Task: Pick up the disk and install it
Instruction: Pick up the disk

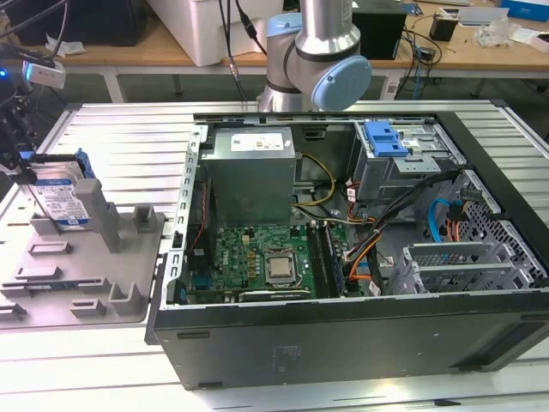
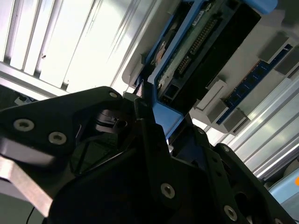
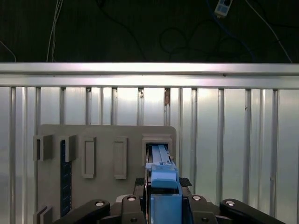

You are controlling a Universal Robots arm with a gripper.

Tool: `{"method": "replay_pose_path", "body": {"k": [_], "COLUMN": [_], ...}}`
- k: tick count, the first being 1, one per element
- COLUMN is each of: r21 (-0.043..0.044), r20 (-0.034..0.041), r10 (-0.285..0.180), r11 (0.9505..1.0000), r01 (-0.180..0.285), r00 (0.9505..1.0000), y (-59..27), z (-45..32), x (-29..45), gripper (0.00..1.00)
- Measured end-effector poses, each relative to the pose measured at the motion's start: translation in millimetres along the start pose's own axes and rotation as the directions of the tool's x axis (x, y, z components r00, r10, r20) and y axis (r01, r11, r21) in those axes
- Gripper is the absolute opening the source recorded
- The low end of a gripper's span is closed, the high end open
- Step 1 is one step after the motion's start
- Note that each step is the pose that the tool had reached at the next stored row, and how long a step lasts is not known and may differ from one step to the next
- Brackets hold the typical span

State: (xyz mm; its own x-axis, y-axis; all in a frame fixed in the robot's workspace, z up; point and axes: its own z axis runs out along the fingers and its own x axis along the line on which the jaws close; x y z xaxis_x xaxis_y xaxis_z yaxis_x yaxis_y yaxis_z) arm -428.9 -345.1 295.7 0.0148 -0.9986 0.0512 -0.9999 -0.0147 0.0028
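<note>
The disk [image 1: 62,199] was held on edge in a slot at the far edge of the grey fixture plate [image 1: 129,292], at the exterior view's left. The gripper [image 3: 162,183] was closed on its blue carrier from above, the disk's long axis running between the fingers. The drive cage [image 1: 403,163] was located well apart, at the exterior view's right.

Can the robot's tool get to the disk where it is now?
Probably yes. The tool is right at the disk, which stands upright in the grey holder beside the computer case. Nothing seems to lie between them.
</note>
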Motion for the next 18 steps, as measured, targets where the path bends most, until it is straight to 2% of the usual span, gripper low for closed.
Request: {"method": "replay_pose_path", "body": {"k": [12,18], "r21": [0.0003,0.0001], "r20": [0.0001,-0.0001], "r10": [0.000,0.000], "r11": [1.0000,1.0000], "r01": [0.000,0.000], "r00": [1.0000,1.0000], "y": [0.0,0.0], "z": [0.1,-3.8], "x": [0.0,0.2], "gripper": [0.37,0.37]}}
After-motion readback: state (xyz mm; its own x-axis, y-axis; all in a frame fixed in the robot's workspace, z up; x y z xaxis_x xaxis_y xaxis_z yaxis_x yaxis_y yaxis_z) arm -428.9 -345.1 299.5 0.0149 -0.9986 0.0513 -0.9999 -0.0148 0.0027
